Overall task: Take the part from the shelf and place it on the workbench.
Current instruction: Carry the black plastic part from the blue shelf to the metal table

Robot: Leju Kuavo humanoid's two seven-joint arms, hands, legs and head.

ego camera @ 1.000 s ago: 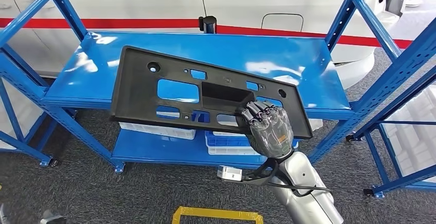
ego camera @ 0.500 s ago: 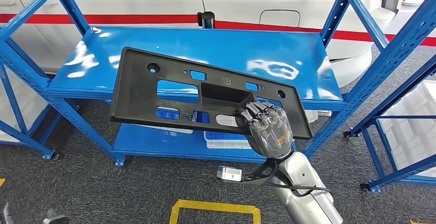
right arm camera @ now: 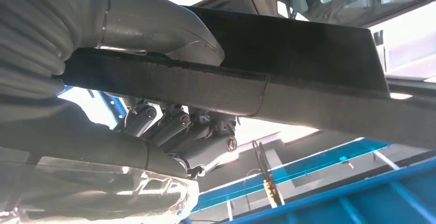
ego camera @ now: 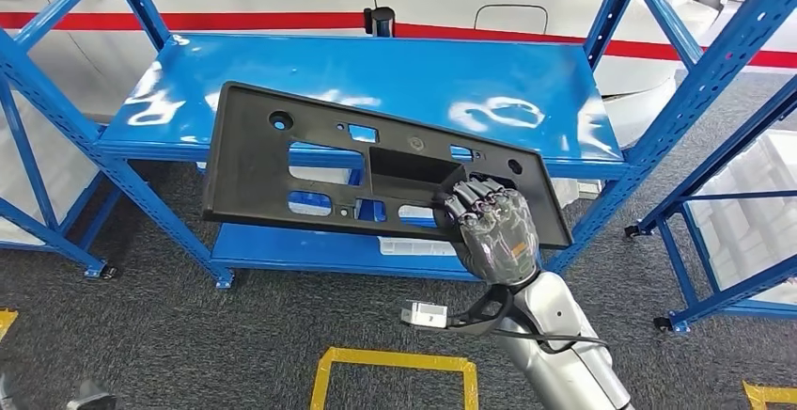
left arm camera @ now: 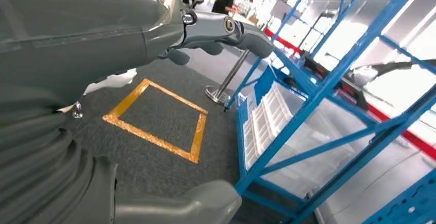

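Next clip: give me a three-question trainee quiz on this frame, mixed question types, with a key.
1. True or false: the right hand grips the black part.
2. The part's grasped edge is: A) the one nearest the robot, B) the far edge, C) the left end.
3. Fill in: behind the part stands a blue ___.

Key: 1 true. 2 A. 3 shelf. The left hand holds nothing.

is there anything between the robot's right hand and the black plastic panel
Nothing: in the head view the right hand grips the black plastic panel directly.
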